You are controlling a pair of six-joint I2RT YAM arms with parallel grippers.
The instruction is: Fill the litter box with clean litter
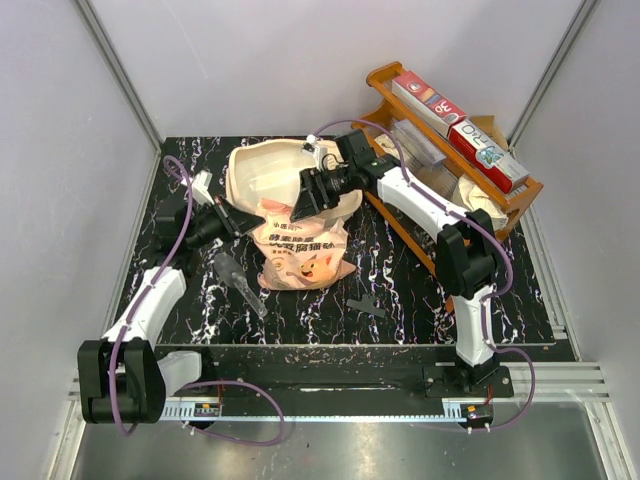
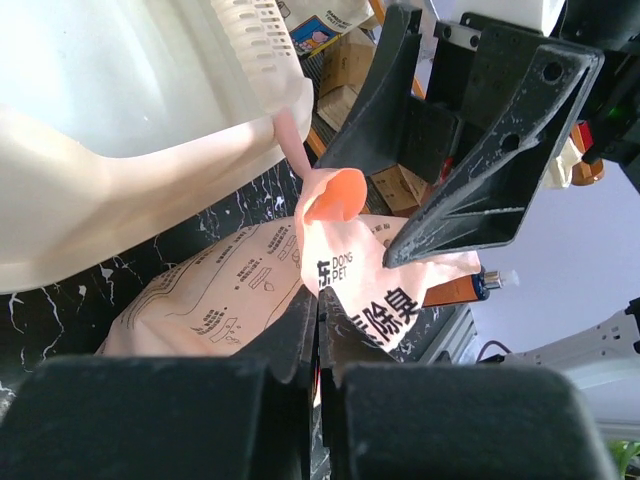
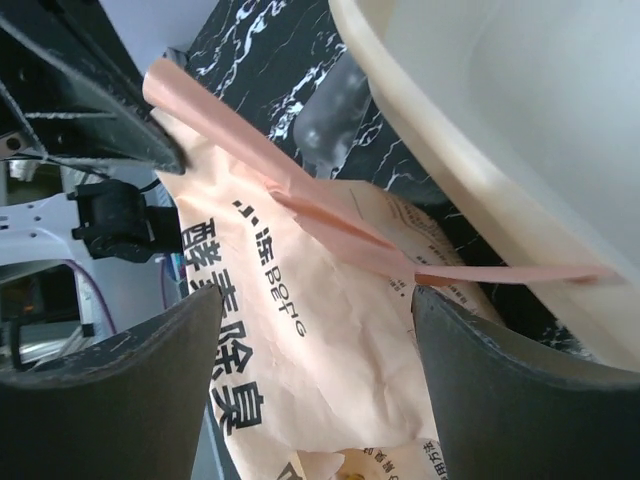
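1. Litter box [image 1: 255,175] sits at 12 o'clock on the tabletop [image 1: 330,322]. The inside that shows in the wrist views is bare. No clean litter is visible anywhere; presumably it is all in the bag.
2. Pink-orange bag [image 1: 300,255] lies at 6 o'clock of the box, with its top end up against the box's near wall.
3. Left fingers [image 2: 288,345] come in from 9 o'clock and are pinched flat on a fold of the bag's edge.
4. Right fingers [image 3: 110,380] come in from 1 o'clock and are spread wide over the bag's top, gripping nothing. A thin pink strip of the bag crosses the gap.
5. Step, as a judgement: getting the bag open and held; pouring not begun.
6. Next move likely needs the right fingers to close on the top edge opposite the left's hold, then the mouth lifted over the wall.
7. Clear scoop [image 1: 240,282] lies at 7 o'clock of the bag, and the wooden rack [image 1: 378,74] stands at 2 o'clock; neither is in play.
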